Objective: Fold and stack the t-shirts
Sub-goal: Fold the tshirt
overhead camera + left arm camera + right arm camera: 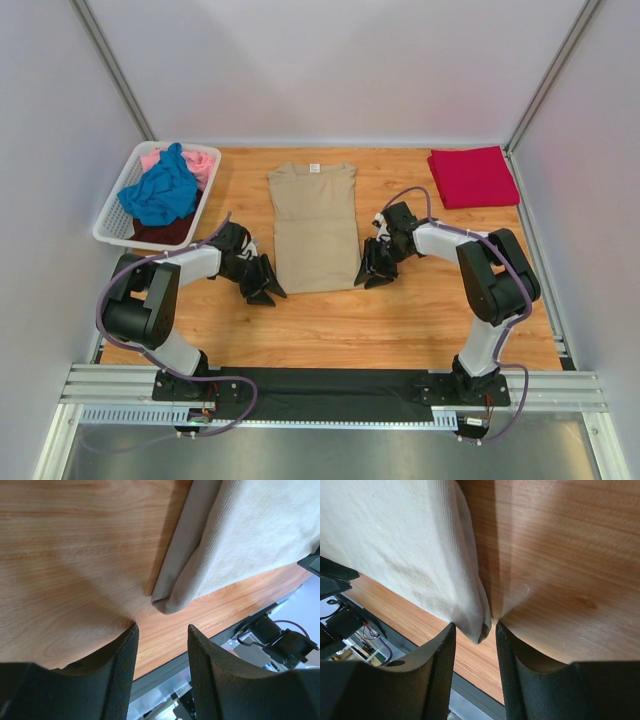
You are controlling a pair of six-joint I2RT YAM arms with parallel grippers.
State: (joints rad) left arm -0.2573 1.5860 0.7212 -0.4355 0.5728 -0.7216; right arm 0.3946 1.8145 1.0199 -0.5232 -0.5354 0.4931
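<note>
Black fingers [120, 675] of the left gripper [162, 630] fill the bottom of the left wrist view. They stand moderately apart with nothing between them, tips down at the wooden table [75, 555]. The near-left corner of the tan t-shirt [250, 545] lies just ahead of the gap, rolled edge visible, not touched by either finger.

In the right wrist view the right gripper [475, 625] has a narrower gap. The near-right corner of the tan t-shirt [395, 545] sits between the two fingertips [445, 645], with the cloth against the left one. Cannot tell whether the corner is actually pinched or only lying in the gap.

From the top view, the tan t-shirt [313, 225] lies flat at the middle of the table [400, 320]. Its sleeves are folded in, making a long narrow strip with the collar at the far end. The left gripper [262, 285] is at the near-left corner and the right gripper [372, 272] at the near-right corner, both arms reaching inward.

The red t-shirt [472, 176] is folded into a neat square at the far right corner of the table, well apart from the tan one.

The white basket [110, 225] sits at the far left, tilted relative to the table edge. It holds a crumpled blue t-shirt [160, 190] on top, a pink t-shirt [200, 163] at the far side and a dark t-shirt [160, 232] underneath at the near side. All three are unfolded.
</note>
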